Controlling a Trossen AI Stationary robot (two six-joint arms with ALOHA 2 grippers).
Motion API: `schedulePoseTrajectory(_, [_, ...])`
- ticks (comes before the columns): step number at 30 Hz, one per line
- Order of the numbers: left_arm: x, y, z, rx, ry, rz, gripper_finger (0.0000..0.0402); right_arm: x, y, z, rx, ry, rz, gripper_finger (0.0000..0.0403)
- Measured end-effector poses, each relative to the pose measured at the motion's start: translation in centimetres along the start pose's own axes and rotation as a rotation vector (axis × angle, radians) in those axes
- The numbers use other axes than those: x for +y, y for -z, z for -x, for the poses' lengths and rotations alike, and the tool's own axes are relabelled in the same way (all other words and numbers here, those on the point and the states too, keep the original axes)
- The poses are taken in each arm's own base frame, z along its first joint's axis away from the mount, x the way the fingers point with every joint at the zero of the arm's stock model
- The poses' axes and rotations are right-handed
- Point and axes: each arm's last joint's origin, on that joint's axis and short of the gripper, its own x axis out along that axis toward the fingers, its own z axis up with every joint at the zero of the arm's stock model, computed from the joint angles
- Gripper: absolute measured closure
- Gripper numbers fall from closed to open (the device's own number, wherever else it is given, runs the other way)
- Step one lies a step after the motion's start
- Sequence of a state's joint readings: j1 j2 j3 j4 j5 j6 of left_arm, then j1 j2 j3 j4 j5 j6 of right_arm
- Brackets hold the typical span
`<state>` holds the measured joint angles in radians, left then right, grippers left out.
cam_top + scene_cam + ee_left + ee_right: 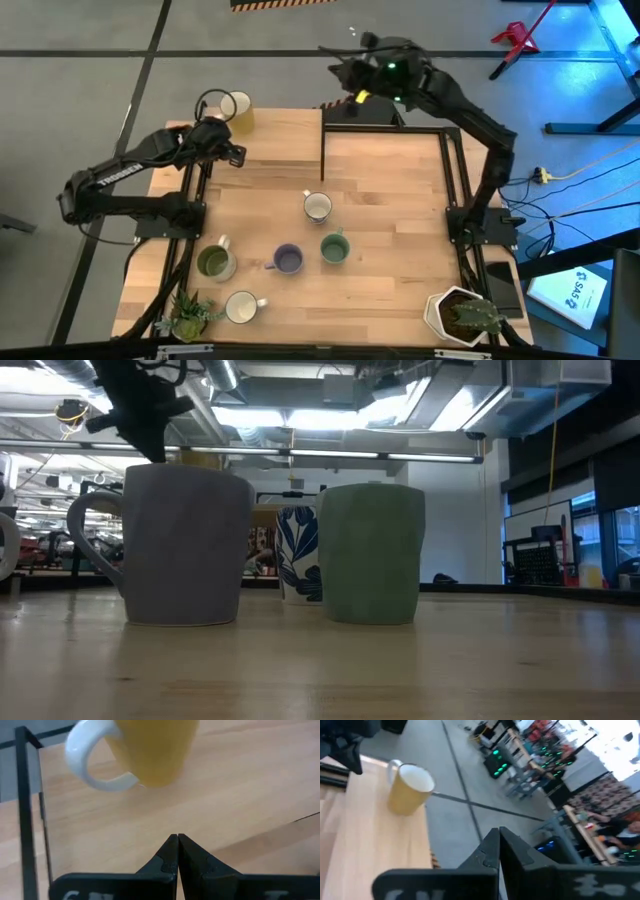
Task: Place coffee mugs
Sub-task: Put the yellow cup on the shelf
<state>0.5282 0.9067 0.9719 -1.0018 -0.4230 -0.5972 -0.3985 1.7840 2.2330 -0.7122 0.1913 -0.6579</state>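
The yellow mug [238, 108] is seen upright at the counter's [390, 190] far left corner, just beyond the left hand [232, 150], whose fingers are pressed together and empty, so they should be opened wide before the rim is approached

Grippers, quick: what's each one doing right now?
Left gripper: closed, empty, beside the yellow mug.
Right gripper: closed, empty, raised past the table's far edge.

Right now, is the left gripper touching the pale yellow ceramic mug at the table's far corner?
Apart. In the left wrist view, the left gripper is shut and bare wood shows between its fingertips and the pale yellow mug.
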Motion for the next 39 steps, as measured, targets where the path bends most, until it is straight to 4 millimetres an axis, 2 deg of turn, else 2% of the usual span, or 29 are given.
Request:
schedulePoseTrajectory(6, [0.2, -0.6, 0.6, -0.078, 0.222, 0.049, 0.0402, 0.3, 0.6, 0.2, 0.058, -0.03, 0.019, 0.0403])
schedulePoseTrajectory(16, [3.5, -0.2, 3.4, -0.231, 0.224, 0.095, 0.0402, 0.7, 1.1, 0.3, 0.111, -0.073, 0.033, 0.0403])
schedulePoseTrajectory(19, [4.1, 0.3, 2.9, -0.246, 0.205, 0.123, 0.0402, 0.7, 1.1, 0.3, 0.108, -0.074, 0.049, 0.0403])
schedulePoseTrajectory(27, [4.1, 1.2, 0.2, -0.218, 0.201, 0.139, 0.0402, 0.7, 1.1, 0.3, 0.109, -0.075, 0.054, 0.0403])
schedulePoseTrajectory(39, [5.1, 0.8, -0.4, -0.276, 0.073, 0.151, 0.0402, 1.2, 1.5, 0.1, 0.142, -0.139, 0.064, 0.0403])
